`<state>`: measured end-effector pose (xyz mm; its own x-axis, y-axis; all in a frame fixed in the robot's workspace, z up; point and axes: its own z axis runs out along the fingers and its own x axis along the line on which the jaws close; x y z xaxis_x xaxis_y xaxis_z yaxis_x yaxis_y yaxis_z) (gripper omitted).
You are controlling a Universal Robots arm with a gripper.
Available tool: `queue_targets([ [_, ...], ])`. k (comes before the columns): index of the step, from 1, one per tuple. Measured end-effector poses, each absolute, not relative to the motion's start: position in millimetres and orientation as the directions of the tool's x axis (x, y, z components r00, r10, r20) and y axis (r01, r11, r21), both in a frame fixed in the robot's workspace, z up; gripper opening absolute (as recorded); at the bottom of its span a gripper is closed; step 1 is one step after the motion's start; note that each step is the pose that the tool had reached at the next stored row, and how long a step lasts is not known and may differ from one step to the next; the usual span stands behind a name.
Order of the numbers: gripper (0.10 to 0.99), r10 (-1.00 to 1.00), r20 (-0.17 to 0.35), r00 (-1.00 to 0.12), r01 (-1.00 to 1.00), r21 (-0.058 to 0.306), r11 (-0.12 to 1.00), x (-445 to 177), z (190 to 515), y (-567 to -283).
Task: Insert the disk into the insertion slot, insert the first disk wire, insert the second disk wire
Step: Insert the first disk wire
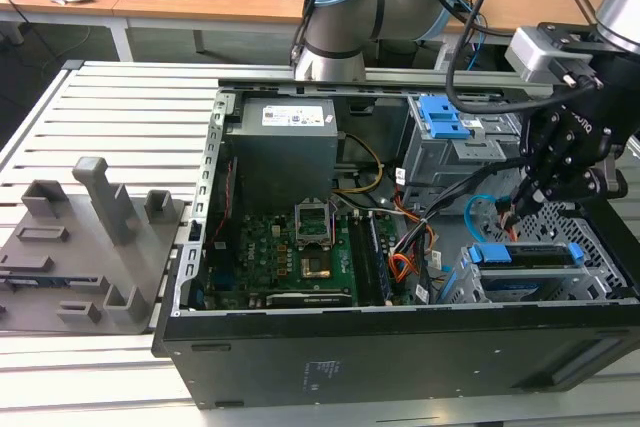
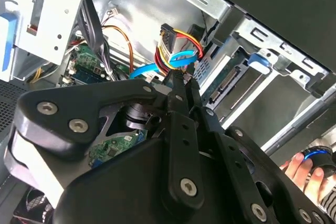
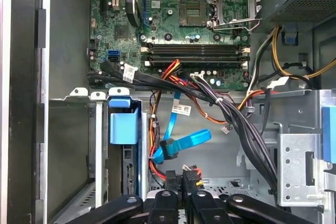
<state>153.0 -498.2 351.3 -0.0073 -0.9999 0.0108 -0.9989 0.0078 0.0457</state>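
So the first disk wire (image 2: 167,35) is where it's all happening. The gripper (image 2: 182,77) has its fingers (image 2: 177,114) drawn nearly together, pinching the red/yellow/orange bundle right by the flat black plug. In the first wrist view you can see that plug (image 3: 192,173) sitting at the fingertips, just above the gripper (image 3: 181,184), not seated in anything.

The second disk wire (image 3: 189,140) is right next to it. It's the light-blue flat cable, looped loosely, with its small black plug dangling free beside the bundle. In the second wrist view the blue loop (image 2: 181,59) crosses in front of the coloured wires.

The disk (image 1: 520,285) already sits in the insertion slot (image 1: 600,252), the low perforated cage in the near corner of the case on the exterior view's right. Its blue carrier (image 3: 119,127) is just beside the two wires.

In the exterior view the gripper (image 1: 528,202) hangs down into the computer case (image 1: 400,347), just above the slot. The taller cage (image 1: 450,162) with the blue latch is behind it. The motherboard (image 1: 290,247) and power supply (image 1: 285,152) fill the exterior view's left half of the case.

The whole case sits on a slatted metal desk (image 1: 120,97), with a grey fixture (image 1: 90,237) well off to the exterior view's left. There's also a person's hand (image 2: 302,169) in a corner of the second wrist view, holding something dark with a blue ring.
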Motion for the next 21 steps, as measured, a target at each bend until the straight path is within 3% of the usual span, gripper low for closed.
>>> queue_targets([
  [21,0.165,-1.000,0.011,-0.007,-0.999,0.046,0.008,153,351,-533],
])
